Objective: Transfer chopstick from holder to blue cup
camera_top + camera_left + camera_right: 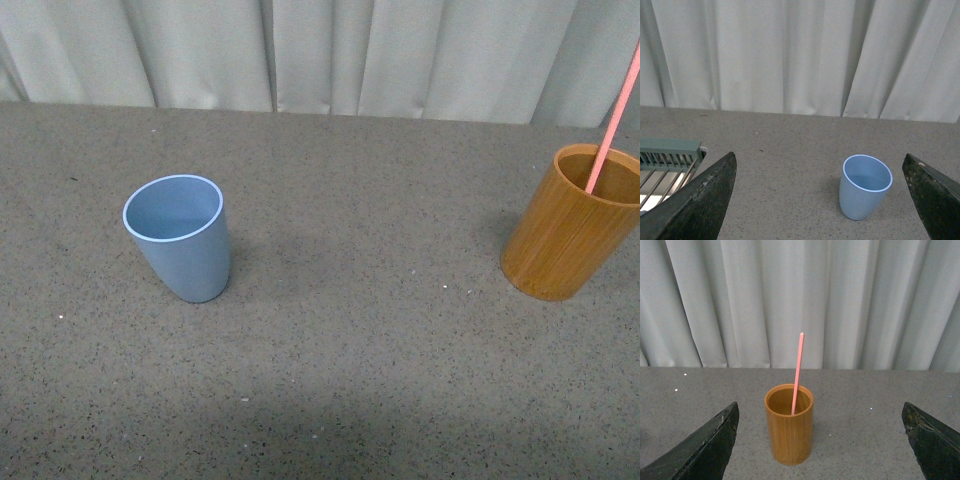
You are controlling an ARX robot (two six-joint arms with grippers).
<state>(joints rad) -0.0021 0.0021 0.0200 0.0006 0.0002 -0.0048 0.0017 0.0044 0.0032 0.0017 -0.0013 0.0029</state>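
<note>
Right wrist view: right gripper (820, 405) is gaping wide, gripping nothing; chopstick (797, 372) is leaning inside holder (789, 435). Left gripper (820, 157) likewise (empty), facing blue cup (863, 192). Risk: slanted stick slipping, levering holder over.

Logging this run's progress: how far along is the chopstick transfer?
Nothing done yet: the chopstick stands in the holder and the blue cup is empty. Nothing in hand: the left gripper and right gripper are open, holding nothing. Left: grasp the chopstick, lift it out, place it in the blue cup.
</note>
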